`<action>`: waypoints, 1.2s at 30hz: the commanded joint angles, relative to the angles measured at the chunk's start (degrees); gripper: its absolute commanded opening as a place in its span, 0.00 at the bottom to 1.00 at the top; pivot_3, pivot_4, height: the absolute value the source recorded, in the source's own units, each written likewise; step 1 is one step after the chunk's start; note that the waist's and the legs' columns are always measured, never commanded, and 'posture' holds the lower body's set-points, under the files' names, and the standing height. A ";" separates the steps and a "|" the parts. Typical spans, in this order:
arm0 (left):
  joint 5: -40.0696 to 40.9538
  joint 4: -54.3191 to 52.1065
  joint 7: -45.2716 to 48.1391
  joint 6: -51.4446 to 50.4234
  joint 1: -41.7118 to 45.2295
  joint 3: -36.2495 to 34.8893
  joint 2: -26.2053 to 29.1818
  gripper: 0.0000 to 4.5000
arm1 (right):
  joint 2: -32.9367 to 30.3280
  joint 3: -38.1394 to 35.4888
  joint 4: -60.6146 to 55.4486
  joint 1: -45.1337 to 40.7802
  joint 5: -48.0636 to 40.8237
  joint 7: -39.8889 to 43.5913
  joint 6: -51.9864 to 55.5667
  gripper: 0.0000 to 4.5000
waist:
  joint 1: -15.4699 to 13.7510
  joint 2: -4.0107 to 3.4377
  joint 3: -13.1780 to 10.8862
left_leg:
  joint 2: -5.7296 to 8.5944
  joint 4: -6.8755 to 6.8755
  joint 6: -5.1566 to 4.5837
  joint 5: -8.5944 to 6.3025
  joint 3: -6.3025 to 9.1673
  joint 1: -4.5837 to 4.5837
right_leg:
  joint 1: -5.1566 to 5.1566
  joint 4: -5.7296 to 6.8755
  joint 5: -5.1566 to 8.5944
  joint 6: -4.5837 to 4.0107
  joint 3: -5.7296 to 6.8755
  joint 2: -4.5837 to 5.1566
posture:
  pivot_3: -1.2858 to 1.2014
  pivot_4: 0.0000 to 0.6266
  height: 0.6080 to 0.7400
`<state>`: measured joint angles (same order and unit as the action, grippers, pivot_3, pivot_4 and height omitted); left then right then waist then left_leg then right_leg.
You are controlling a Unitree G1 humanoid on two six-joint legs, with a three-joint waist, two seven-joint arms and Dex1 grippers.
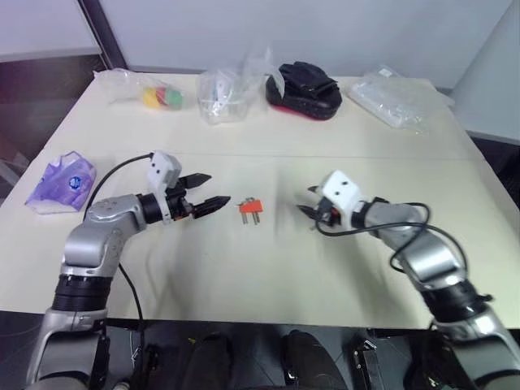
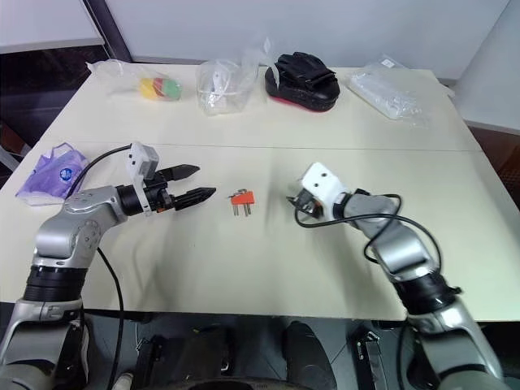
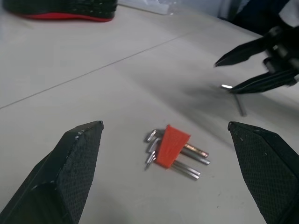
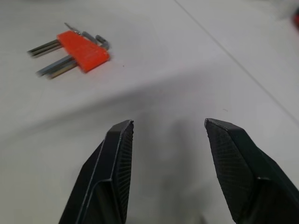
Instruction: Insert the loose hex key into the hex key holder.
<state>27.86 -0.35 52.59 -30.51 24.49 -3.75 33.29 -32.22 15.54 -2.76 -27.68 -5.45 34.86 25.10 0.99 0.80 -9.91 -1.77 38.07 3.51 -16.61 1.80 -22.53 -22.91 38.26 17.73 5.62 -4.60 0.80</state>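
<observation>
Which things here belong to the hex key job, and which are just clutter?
Job: hex key holder, loose hex key, left gripper, right gripper.
Lying about: purple packet, bag of coloured pieces, knotted clear bag, black-and-red pad, flat clear bag.

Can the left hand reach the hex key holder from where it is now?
Probably yes. The left hand, open, points at the hex key holder lying on the table, with only bare tabletop between them.

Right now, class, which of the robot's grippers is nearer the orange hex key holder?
Left. The left gripper hangs open just beside the hex key holder; the right gripper is open, farther off on its other side.
</observation>
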 commanded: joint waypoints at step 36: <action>1.49 -9.50 -2.63 -0.80 -5.62 -1.44 1.79 0.99 | 18.76 5.55 16.54 -8.20 8.44 6.56 -8.10 0.56 | 1.60 0.00 0.01 | -0.03 0.00 0.00 0.00 0.07 0.15 | 0.01 0.26 -0.01 -0.01 0.04 -0.01 | 0.52 0.24 1.00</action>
<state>28.30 -7.68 50.12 -31.20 18.53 -3.82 34.83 -14.05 21.50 13.71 -34.81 3.14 41.12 17.75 2.59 0.80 -9.91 -1.80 38.08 3.52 -16.61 1.88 -22.38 -22.90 38.52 17.72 5.61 -4.57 0.79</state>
